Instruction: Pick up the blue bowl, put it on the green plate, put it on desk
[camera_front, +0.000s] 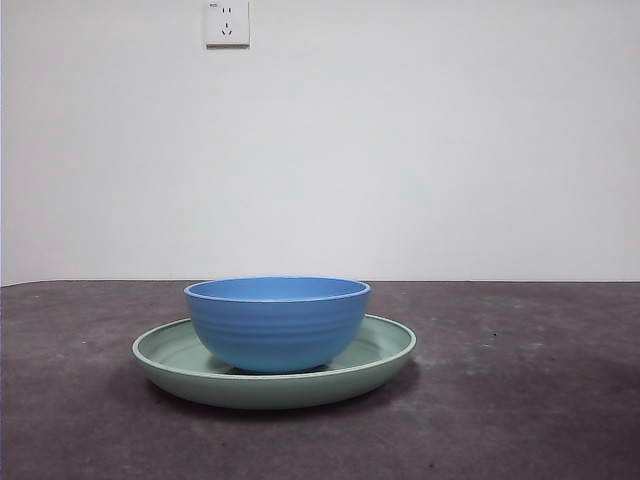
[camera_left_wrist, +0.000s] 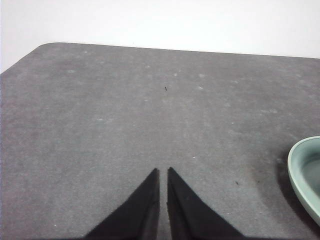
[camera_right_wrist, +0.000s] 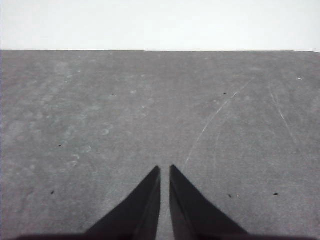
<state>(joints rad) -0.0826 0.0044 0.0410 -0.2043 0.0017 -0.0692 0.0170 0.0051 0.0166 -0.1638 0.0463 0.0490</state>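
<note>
1. Front view: blue bowl (camera_front: 277, 322) seated upright inside green plate (camera_front: 380, 352), touching its glossy inner floor; plate flat on the bench (camera_front: 540, 400). Stacking step judged complete; remaining step judged to be lifting the bowl out and setting it on the bench. No arm visible here. Bowl matte, round, faintly ridged on outer wall; plate wide, shallow, with raised rim. White wall socket (camera_front: 227, 22) behind.
2. Left wrist view: left end effector (camera_left_wrist: 163, 172) over bare bench, black tapered jaws drawn together with only a thin slit between, holding nothing. Plate edge (camera_left_wrist: 300, 170) visible to one side, apart from the jaws. Bench grey-brown, speckled, rough.
3. Right wrist view: right end effector (camera_right_wrist: 165, 170) likewise closed and empty, over scratched bench; neither bowl nor plate in sight.
</note>
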